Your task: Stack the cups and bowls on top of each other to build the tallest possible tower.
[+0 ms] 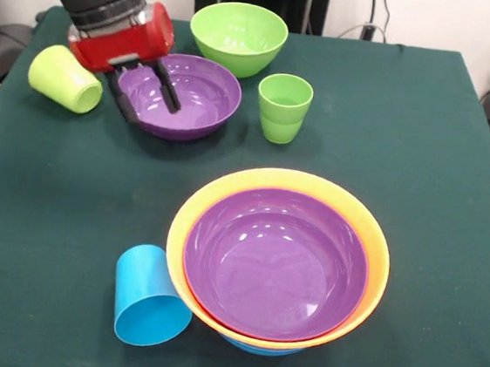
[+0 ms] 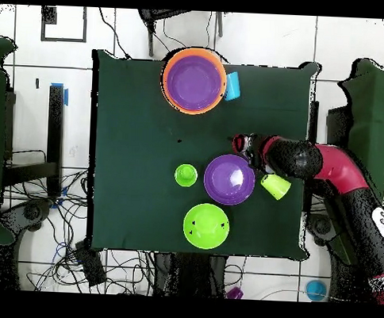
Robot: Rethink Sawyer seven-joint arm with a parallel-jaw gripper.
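My gripper (image 1: 153,114) is open and hovers above the left rim of a loose purple bowl (image 1: 203,100). It also shows in the overhead view (image 2: 245,152) at that bowl's (image 2: 226,181) edge. The tower (image 1: 376,254) stands near the front: an orange bowl's rim outermost, a purple bowl (image 1: 276,261) nested in it, a blue edge below. A sky blue cup (image 1: 147,300) lies on its side against the tower. A yellow-green cup (image 1: 63,78) lies on its side left of my gripper. A ridged green cup (image 1: 284,107) stands upright. A green bowl (image 1: 239,36) stands behind.
The dark green tablecloth (image 1: 441,152) covers the table. In the overhead view the tower (image 2: 195,80) is at the far edge, with the sky blue cup (image 2: 232,85) beside it. The green bowl (image 2: 206,225) is near the robot's side.
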